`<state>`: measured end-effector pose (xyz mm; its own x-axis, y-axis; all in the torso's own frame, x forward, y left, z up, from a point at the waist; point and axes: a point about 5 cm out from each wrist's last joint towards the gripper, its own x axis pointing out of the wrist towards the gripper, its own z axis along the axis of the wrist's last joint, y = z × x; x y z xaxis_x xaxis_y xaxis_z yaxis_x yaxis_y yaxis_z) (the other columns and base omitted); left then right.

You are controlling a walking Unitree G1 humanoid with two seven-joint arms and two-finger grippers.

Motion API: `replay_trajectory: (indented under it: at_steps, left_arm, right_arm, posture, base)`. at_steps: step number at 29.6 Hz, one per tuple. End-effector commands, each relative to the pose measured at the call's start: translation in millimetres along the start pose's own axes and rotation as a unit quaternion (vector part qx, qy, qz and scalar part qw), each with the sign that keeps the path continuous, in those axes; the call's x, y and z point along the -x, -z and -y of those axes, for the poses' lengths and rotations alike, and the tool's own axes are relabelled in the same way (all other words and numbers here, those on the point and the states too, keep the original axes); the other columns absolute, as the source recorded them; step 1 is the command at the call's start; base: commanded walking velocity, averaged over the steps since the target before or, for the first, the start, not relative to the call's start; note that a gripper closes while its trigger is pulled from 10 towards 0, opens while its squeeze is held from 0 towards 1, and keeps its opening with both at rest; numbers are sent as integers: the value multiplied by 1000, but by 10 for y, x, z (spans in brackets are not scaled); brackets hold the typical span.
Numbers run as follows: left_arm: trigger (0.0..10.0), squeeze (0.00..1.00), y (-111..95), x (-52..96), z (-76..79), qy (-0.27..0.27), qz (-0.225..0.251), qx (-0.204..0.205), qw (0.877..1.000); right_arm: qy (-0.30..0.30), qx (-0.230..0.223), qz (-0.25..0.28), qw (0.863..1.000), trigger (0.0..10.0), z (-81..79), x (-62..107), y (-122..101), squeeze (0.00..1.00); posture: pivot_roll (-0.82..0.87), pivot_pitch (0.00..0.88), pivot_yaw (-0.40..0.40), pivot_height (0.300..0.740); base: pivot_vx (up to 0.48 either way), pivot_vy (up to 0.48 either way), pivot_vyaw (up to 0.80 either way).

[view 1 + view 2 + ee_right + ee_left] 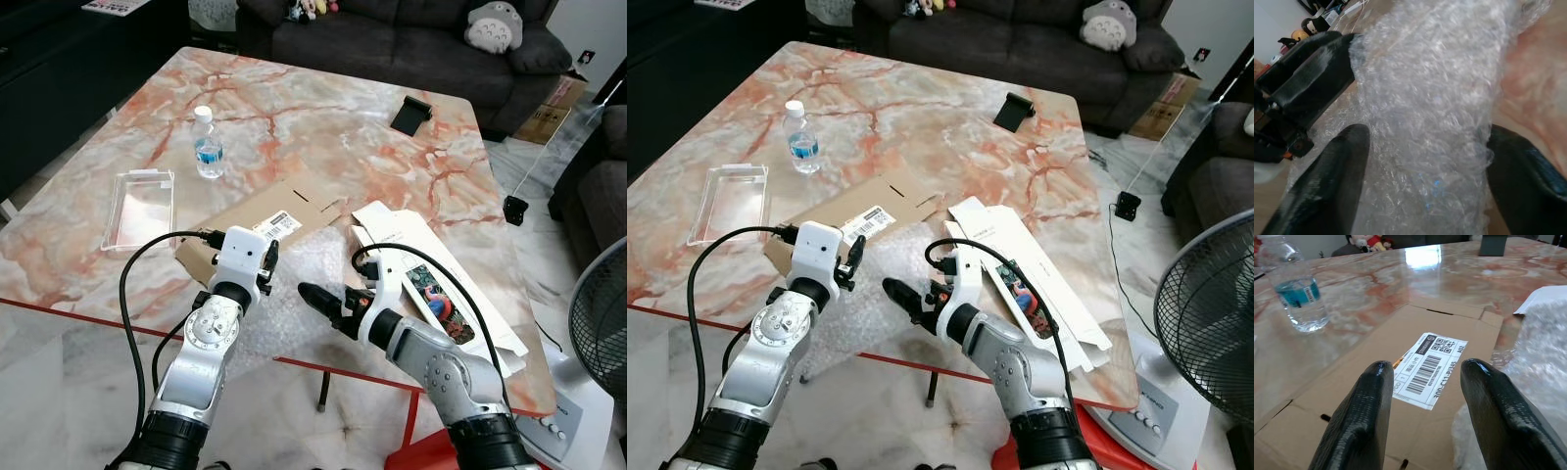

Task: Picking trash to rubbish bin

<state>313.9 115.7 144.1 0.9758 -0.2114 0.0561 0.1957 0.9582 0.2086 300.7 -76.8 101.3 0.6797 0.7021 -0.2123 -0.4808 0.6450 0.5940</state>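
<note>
Bubble wrap, a clear crinkled sheet (pixel 294 284), lies at the near edge of the pink-veined marble table (pixel 323 127) in the left eye view, partly over a flattened brown cardboard box with a white barcode label (pixel 265 217) and just beside an opened white paper carton with a colourful print (pixel 431 284); a clear plastic water bottle with a blue label (pixel 207 143) and a shallow clear plastic tray (pixel 139 208) sit further off on the robot's left, and a small black phone stand (pixel 411 114) is near the far edge. The right gripper (pixel 328 304) reaches low over the sheet, while the left gripper (pixel 266 262) hovers above the cardboard. The right eye view gives the same layout, with a white pedestal fan (pixel 1205 323) at the right. In the left wrist view the two black fingers (pixel 1364 416) stand apart with nothing between them, the label showing through the gap. In the right wrist view the fingers (pixel 1327 186) are spread wide on either side of a bunched ridge of the wrap, not yet pinching it. I judge the step to be the grasp of this first piece of trash. The next move calls for closing the right fingers firmly on the ridge, since the film is slippery and springy, then lifting it free of the cardboard before carrying it to a bin.
</note>
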Motion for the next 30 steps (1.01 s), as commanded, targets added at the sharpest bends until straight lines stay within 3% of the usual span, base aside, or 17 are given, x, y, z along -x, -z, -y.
replay_trajectory:
  at_steps: [1, 22, 23, 24, 30]
  left_arm:
    - [10000, 0, -29, -25, 10, -6, 3, -2, 1000]
    - [10000, 0, -44, 58, 91, -42, 14, 22, 999]
    - [10000, 0, -56, 62, 83, -45, 18, 24, 999]
    - [10000, 0, -72, 68, 68, -50, 23, 25, 998]
    - [10000, 0, -79, 68, 58, -59, 22, 22, 998]
  right_arm:
    - [7, 3, 5, 1000, 0, 24, -3, -27, 0]
    - [-19, 24, 8, 999, 0, 3, 57, -172, 0]
    - [-22, 27, 10, 999, 8000, -6, 57, -186, 0]
    - [-24, 30, 17, 999, 10000, -14, 58, -211, 0]
    - [-30, 30, 36, 998, 10000, -18, 65, -283, 0]
  posture:
    - [53, 130, -171, 740]
    - [13, 159, -246, 740]
    - [13, 161, -250, 740]
    - [11, 162, -251, 740]
    - [16, 160, -251, 740]
  base:
    - [0, 0, 0]
    - [0, 0, 0]
    - [0, 0, 0]
    - [0, 0, 0]
    - [0, 0, 0]
